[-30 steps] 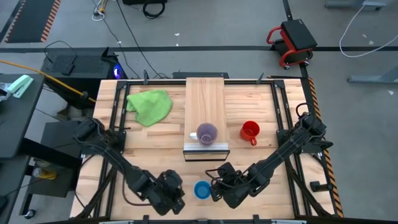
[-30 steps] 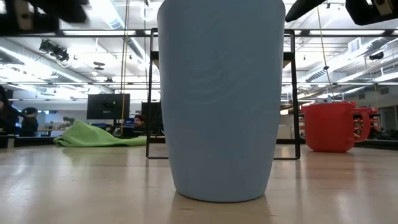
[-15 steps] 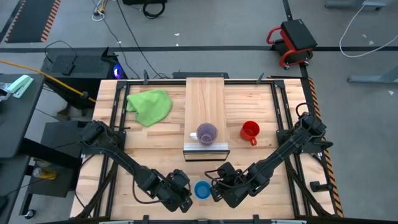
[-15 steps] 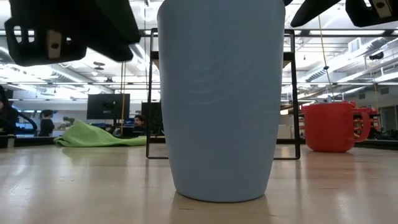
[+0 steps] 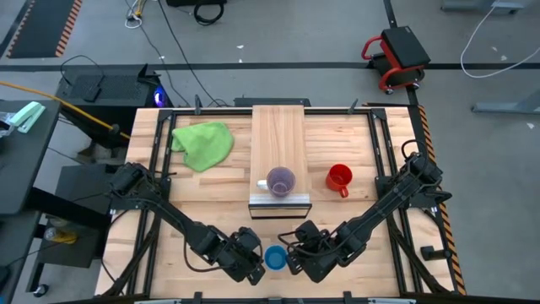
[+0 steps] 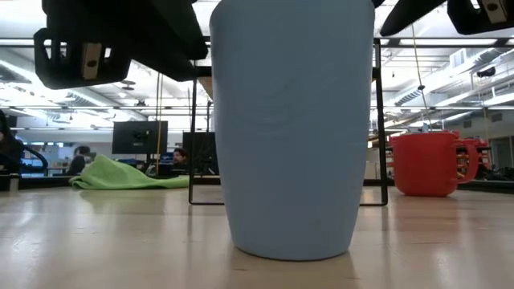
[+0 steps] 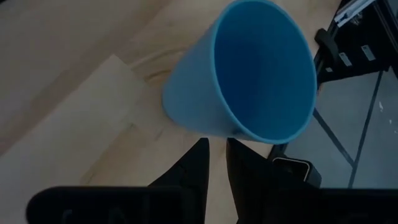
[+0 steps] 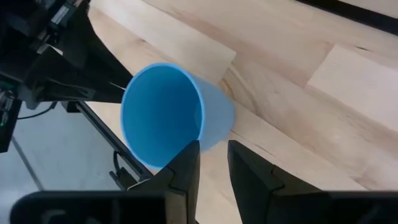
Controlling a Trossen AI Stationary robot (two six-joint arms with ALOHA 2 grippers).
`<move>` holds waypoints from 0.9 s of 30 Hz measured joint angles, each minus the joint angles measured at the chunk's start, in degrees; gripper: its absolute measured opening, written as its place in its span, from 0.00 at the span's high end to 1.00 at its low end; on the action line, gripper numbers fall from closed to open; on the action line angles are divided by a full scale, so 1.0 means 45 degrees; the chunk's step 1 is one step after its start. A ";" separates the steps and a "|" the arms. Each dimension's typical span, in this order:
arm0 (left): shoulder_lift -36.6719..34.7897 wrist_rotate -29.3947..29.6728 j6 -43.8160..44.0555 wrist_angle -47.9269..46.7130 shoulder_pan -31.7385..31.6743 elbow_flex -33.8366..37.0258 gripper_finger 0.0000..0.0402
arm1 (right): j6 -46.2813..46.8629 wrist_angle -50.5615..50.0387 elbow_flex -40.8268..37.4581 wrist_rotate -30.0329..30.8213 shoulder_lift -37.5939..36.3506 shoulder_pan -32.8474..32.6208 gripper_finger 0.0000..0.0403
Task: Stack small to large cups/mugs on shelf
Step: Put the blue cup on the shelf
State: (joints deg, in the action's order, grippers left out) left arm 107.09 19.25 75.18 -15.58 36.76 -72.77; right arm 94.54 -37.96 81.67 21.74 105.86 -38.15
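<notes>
The bright blue cup (image 5: pixel 274 257) stands upright on its base near the table's near edge and fills the low view (image 6: pixel 293 128). My left gripper (image 5: pixel 255 263) is slightly open at the cup's left side, and my right gripper (image 5: pixel 294 257) is slightly open close to its right side. Both wrist views look down at the cup (image 7: pixel 249 74) (image 8: pixel 168 118). The translucent purple cup (image 5: pixel 281 181) stands on the light-wood shelf (image 5: pixel 278 135) near its silver strip. The red mug (image 5: pixel 338 178) stands on the tabletop to the right of the shelf. My left gripper comes at the blue cup from the table's left, slanting down. Its slightly open fingertips (image 7: pixel 231 144) meet the outer wall just below the rim (image 7: pixel 239 132). The cup stays upright on the table. My right gripper is close to the cup's wall (image 8: pixel 214 140); I cannot tell whether it touches.
A green cloth (image 5: pixel 204 142) lies on the far left part of the table. Black metal frame rails (image 5: pixel 152 186) run along both sides. The shelf's legs (image 6: pixel 193 120) stand behind the blue cup in the low view. People and monitors show in the room beyond.
My left gripper has moved toward the table's right along the near edge, up to the blue cup. The cup has slid a little to the right and stays upright.
</notes>
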 joint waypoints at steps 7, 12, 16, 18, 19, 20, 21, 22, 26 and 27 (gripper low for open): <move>0.0000 0.0000 -0.0331 0.0401 -0.0248 0.0000 0.85 | -0.0050 -0.0365 0.0000 0.0000 0.0000 -0.0005 0.78; 0.0000 -0.0085 -0.0612 0.0403 -0.0470 0.0000 0.84 | -0.0052 -0.0584 0.0000 0.0000 0.0000 -0.0064 0.78; 0.0000 -0.0378 -0.0709 0.0366 -0.0580 0.0000 0.84 | -0.0052 -0.0775 0.0000 0.0005 0.0000 -0.0158 0.78; 0.0000 -0.0397 -0.0850 0.0143 -0.0578 0.0000 0.84 | -0.0049 -0.1050 0.0000 0.0007 0.0000 -0.0240 0.78; 0.0000 -0.0441 -0.0830 -0.0061 -0.0557 0.0000 0.85 | -0.0006 -0.1242 0.0001 0.0010 -0.0003 -0.0311 0.78; 0.0000 -0.0556 -0.0747 -0.0335 -0.0541 0.0000 0.85 | 0.0082 -0.1455 0.0001 0.0005 -0.0006 -0.0396 0.78; -0.0003 -0.0776 -0.0528 -0.0725 -0.0508 0.0000 0.85 | 0.0217 -0.1706 0.0005 0.0000 -0.0030 -0.0505 0.78; 0.0004 -0.1009 -0.0381 -0.1157 -0.0468 0.0000 0.86 | 0.0368 -0.1947 0.0000 0.0005 -0.0058 -0.0639 0.78; 0.0487 -0.1643 0.0173 -0.1854 -0.0260 0.0019 0.86 | 0.1207 -0.2722 0.0010 0.0063 -0.0102 -0.1400 0.78; 0.0617 -0.1667 0.0248 -0.1573 -0.0164 0.0019 0.86 | 0.1556 -0.2905 0.0010 0.0068 -0.0102 -0.1681 0.78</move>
State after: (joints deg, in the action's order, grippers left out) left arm 109.86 11.74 76.30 -22.66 36.02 -72.69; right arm 101.54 -51.03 81.71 22.04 105.41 -45.72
